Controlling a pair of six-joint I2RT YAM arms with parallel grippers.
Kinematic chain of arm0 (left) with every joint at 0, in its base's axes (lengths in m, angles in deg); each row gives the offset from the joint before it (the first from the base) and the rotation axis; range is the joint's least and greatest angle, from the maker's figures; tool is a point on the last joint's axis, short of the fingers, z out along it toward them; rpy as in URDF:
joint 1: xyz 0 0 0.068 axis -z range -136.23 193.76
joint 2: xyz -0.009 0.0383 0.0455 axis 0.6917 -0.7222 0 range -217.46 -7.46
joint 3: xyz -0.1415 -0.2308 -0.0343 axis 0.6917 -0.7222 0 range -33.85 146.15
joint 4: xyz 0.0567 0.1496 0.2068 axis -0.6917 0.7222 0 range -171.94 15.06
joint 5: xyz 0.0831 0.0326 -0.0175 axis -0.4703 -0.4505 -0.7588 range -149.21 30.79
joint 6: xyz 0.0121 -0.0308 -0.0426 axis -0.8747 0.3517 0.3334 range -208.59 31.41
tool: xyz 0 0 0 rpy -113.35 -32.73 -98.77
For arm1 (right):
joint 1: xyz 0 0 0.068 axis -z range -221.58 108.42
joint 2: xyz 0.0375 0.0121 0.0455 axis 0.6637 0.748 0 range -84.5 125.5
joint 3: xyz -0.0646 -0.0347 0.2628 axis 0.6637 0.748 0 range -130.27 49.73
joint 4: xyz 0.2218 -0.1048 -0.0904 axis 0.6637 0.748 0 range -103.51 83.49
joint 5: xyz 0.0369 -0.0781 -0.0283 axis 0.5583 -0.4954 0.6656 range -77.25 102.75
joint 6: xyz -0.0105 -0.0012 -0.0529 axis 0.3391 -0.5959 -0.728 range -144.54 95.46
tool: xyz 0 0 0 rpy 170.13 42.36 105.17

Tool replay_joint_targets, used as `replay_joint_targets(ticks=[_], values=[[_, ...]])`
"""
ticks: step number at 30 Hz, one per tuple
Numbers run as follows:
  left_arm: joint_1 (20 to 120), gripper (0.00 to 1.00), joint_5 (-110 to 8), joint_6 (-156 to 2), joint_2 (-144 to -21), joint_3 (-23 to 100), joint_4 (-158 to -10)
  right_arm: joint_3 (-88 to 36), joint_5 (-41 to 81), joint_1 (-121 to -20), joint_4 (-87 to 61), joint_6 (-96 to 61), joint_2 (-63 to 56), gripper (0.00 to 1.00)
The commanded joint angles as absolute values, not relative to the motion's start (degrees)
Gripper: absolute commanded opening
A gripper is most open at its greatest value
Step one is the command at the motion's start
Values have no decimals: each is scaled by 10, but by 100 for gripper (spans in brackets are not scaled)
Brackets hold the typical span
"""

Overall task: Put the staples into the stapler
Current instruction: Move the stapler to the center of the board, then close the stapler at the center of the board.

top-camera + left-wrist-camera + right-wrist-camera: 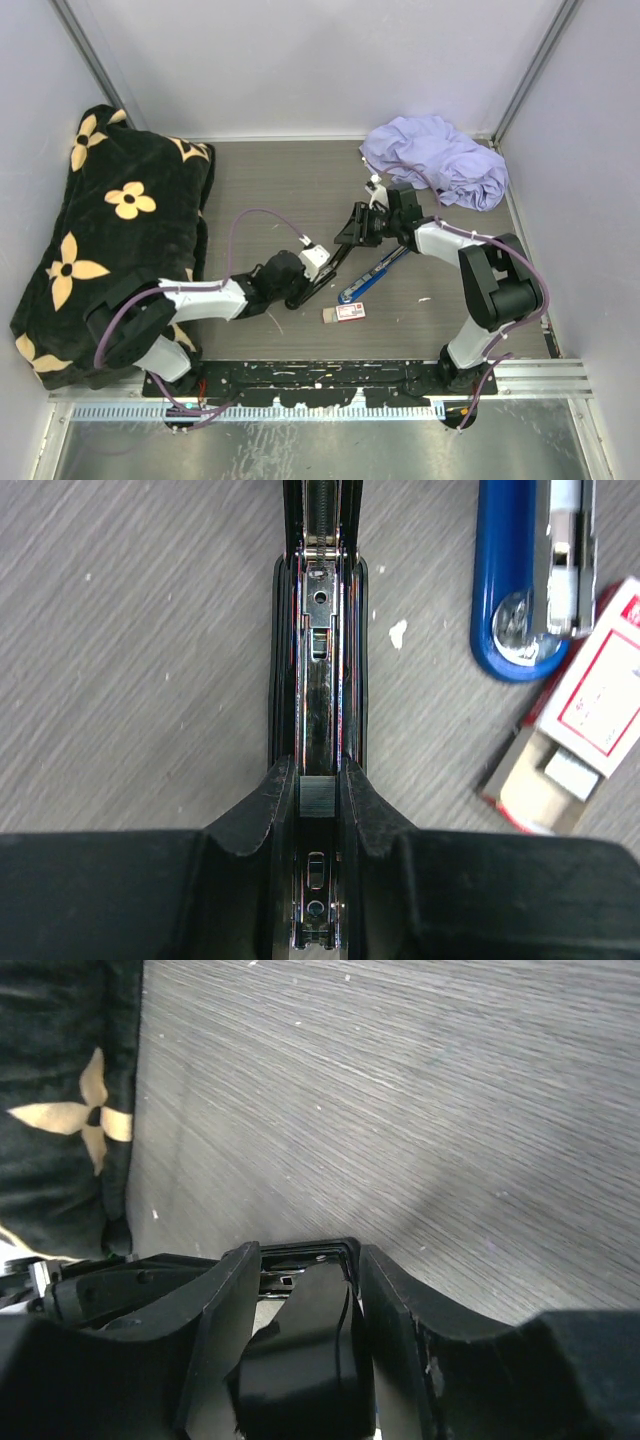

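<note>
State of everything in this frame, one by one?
left pincer: shut on the staple strip, which sits over the magazine.
right pincer: shut on the black stapler, gripping its raised top.
black stapler: open, magazine exposed.
staples box: lying flat, tray slid partly out.
blue stapler: lying flat, not held.
purple cloth: crumpled.

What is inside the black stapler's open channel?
In the black stapler: a bare metal rail and a short grey staple strip, pinched by the left gripper. The channel's near end is visible between that gripper's fingers.
</note>
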State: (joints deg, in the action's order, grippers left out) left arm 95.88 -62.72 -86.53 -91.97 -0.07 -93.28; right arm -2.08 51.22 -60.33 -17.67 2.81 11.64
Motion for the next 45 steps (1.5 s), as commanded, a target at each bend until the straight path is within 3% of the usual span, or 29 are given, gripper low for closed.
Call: replay_joint_targets(ticks=[1,6,10,13,16,21,28,45], values=[[958,1,-606,-876,-965,52,-1018,-17,455,-613,-154,-4,76,50],[957,24,-599,-859,-1001,75,-1043,-13,388,-626,-128,-29,44,50],[957,62,-606,-855,-986,79,-1048,-12,357,-632,-118,-41,28,51],[956,82,-604,-851,-948,72,-1038,-18,359,-634,-115,-49,24,52],[953,93,-608,-846,-894,61,-1001,-27,361,-642,-107,-58,21,55],[928,96,-617,-828,-789,41,-913,-40,352,-664,-91,-80,6,64],[872,99,-596,-779,-682,19,-813,-48,344,-690,-75,-94,-17,68],[818,100,-569,-721,-598,-11,-763,-62,475,-728,-45,-110,-75,75]])
